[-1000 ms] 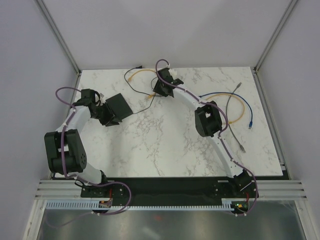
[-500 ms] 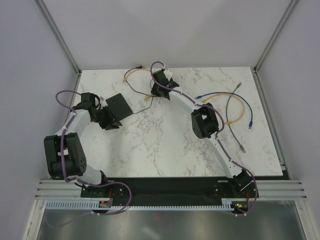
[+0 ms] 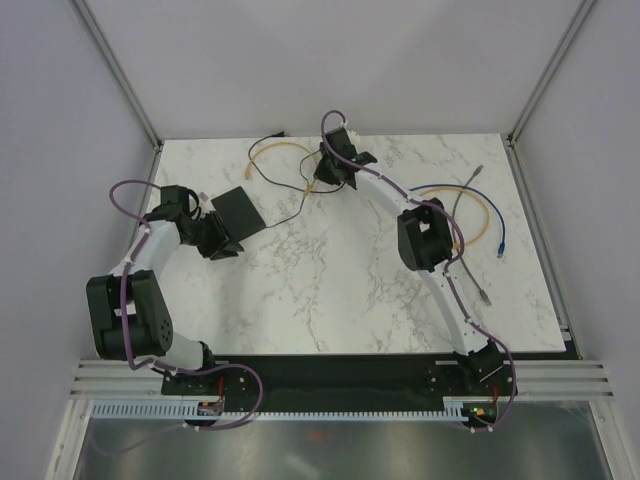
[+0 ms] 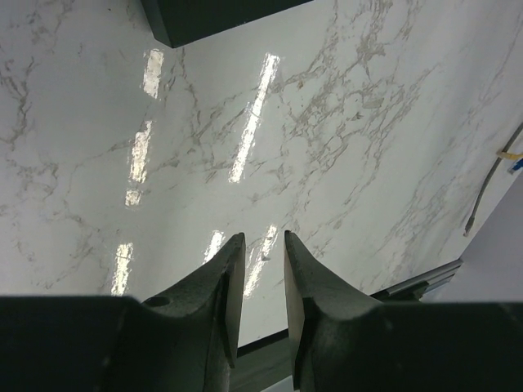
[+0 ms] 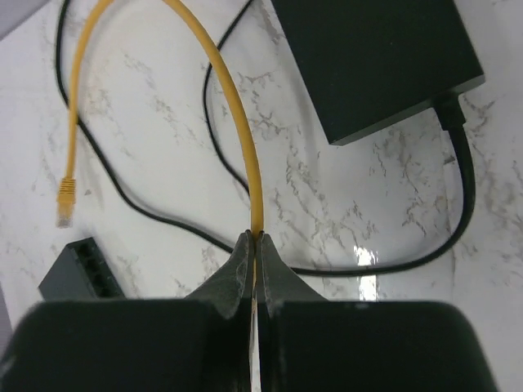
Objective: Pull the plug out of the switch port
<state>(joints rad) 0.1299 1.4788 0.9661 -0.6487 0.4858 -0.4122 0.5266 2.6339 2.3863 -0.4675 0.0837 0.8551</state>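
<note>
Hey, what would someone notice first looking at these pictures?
The right pincer is pinched shut on a looping yellow cable, at the marble table's far middle. The cable's plug lies loose on the marble. A flat black box sits left, near the left pincer.

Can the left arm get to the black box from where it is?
Probably yes. The black box lies just ahead of the left gripper, with only bare table between them. The right gripper is off to the side, its jaws shut on the yellow cable, not in the way.
</note>
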